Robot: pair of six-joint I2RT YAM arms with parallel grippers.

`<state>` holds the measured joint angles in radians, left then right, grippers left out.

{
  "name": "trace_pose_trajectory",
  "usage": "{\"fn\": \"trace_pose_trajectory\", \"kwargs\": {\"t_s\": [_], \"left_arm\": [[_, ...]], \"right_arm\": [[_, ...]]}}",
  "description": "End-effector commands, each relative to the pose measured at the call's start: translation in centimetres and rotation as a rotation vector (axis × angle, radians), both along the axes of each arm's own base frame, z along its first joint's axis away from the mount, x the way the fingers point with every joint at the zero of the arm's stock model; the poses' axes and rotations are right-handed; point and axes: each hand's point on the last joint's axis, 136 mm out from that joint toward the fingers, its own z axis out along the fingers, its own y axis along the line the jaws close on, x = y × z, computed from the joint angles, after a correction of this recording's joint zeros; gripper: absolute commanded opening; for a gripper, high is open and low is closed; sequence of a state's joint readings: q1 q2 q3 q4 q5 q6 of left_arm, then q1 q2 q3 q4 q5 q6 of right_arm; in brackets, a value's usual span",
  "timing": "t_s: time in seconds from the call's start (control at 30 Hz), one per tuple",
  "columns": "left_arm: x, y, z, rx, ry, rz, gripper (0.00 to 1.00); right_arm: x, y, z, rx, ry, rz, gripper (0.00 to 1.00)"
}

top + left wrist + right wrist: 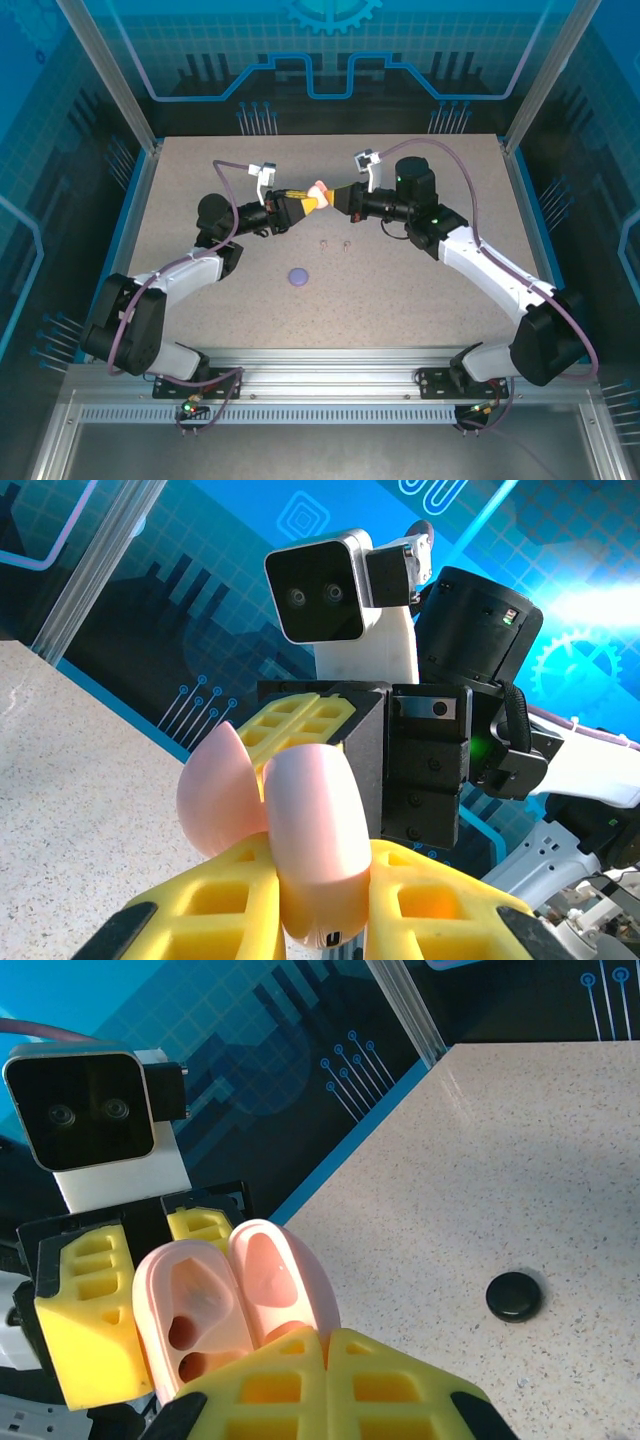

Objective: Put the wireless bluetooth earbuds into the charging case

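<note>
L gripper and R gripper both clamp the open pink case mid-air, centre-far over table. Two earbuds lie on table just nearer; lilac case nearer again.

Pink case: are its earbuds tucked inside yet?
Not yet. Done: the pink case is open, its sockets look empty. In hand: the left gripper and right gripper hold it above the table. Left: two tiny earbuds lie on the table, waiting to go in.
</note>
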<state>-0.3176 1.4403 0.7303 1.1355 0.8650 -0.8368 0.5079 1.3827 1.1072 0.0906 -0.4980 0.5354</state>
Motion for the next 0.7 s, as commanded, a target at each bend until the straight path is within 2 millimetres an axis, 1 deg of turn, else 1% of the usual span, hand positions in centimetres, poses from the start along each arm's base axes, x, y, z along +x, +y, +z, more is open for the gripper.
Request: {"fn": "trace_pose_trajectory", "kwargs": {"t_s": [0.0, 0.07, 0.17, 0.2, 0.3, 0.4, 0.57, 0.67], "left_arm": [[-0.7, -0.3, 1.4, -0.011, -0.075, -0.028, 0.15], [-0.3, -0.2, 1.1, -0.007, -0.070, -0.005, 0.31], [0.3, -0.1, 0.6, 0.001, -0.064, 0.030, 0.46], [0.5, 0.0, 0.6, 0.003, -0.066, 0.039, 0.49], [1.1, 0.3, 0.8, 0.009, -0.070, 0.056, 0.56], [1.5, 0.6, 1.2, 0.016, -0.079, 0.069, 0.62], [2.2, 0.9, 1.7, 0.057, -0.088, 0.065, 0.68], [2.8, 0.7, 1.6, 0.117, -0.092, 0.060, 0.69]], "right_arm": [[-0.2, 0.4, 2.1, 0.028, -0.041, 0.008, 0.00], [-0.2, 0.1, 2.4, 0.025, -0.047, -0.013, 0.00], [0.1, -0.8, 2.5, -0.011, -0.055, -0.066, 0.00], [0.3, -1.2, 2.3, -0.033, -0.057, -0.094, 0.00], [1.0, -2.7, 1.9, -0.104, -0.056, -0.172, 0.00], [1.5, -4.2, 1.9, -0.150, -0.060, -0.228, 0.00], [2.0, -5.9, 2.2, -0.242, -0.097, -0.276, 0.00], [2.6, -6.8, 2.1, -0.314, -0.125, -0.296, 0.00]]}}
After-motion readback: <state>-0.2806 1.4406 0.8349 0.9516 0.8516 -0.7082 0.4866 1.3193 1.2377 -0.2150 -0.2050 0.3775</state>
